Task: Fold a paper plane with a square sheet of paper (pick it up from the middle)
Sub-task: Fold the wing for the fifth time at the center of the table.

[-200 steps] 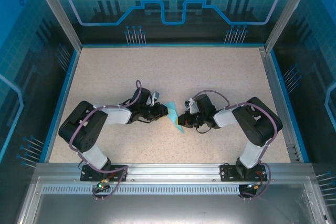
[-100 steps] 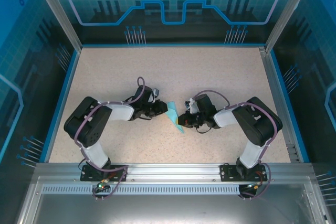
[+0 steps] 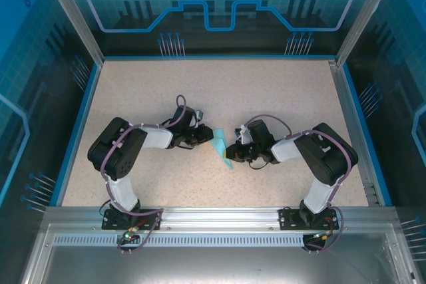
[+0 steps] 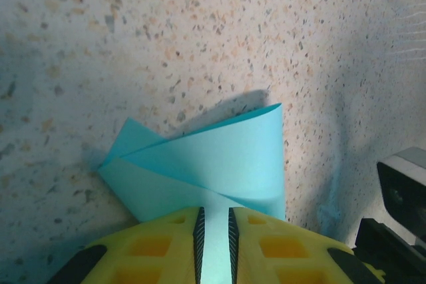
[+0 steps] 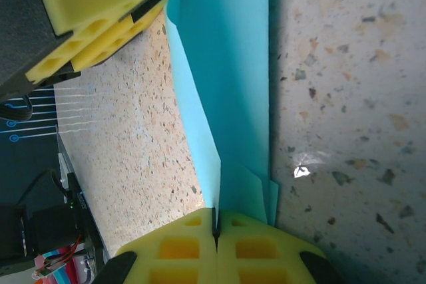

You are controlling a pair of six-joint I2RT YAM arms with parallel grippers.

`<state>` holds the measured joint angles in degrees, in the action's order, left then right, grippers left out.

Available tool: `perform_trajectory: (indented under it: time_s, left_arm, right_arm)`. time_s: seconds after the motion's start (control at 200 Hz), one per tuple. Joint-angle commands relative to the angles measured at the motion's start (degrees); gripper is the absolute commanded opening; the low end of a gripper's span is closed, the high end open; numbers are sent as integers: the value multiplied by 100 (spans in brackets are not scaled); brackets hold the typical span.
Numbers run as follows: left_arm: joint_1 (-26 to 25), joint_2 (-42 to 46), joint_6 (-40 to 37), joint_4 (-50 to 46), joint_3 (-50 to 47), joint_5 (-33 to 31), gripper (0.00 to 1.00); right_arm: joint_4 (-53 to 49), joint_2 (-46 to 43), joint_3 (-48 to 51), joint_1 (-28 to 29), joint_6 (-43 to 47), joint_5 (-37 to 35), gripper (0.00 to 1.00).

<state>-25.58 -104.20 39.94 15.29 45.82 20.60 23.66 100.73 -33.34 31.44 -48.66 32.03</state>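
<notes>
Thin light-blue folded paper sheet (image 3: 220, 149) — right gripper (image 5: 216, 227) is pinching one end, fingers together; left gripper (image 4: 214, 231) is part open over the opposite end.

**Left arm** (image 3: 133, 147), black and white links with a purple cable: your elbow is folded back to the near left, and the forearm lies low, reaching right toward the middle.

**Left gripper** (image 4: 214, 216), yellow foam pads: your jaws are drawn to a narrow slit, over the folded light blue paper sheet (image 4: 219, 161).

**Right arm** (image 3: 319, 157), same build: it mirrors the left, with the forearm low and reaching left.

**Right gripper** (image 5: 215, 219), yellow foam pads: your pads are pressed flush and clamp the same sheet's edge.

The two grippers face each other, close together.
</notes>
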Motion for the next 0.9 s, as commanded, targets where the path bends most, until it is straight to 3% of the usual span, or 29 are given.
perform_trajectory:
  time_s: [0.0,0.455,0.895]
  left_arm:
    - [80,3,-243,-50,181,44,20]
    - [-366,1186,187,-11,-611,670,21]
    - [-735,619,339,-85,-384,642,10]
  right_arm:
    - [-755,331,263,-36,68,-149,4]
    - [-766,301,249,-36,125,-215,7]
    - [-780,160,249,-33,217,-233,7]
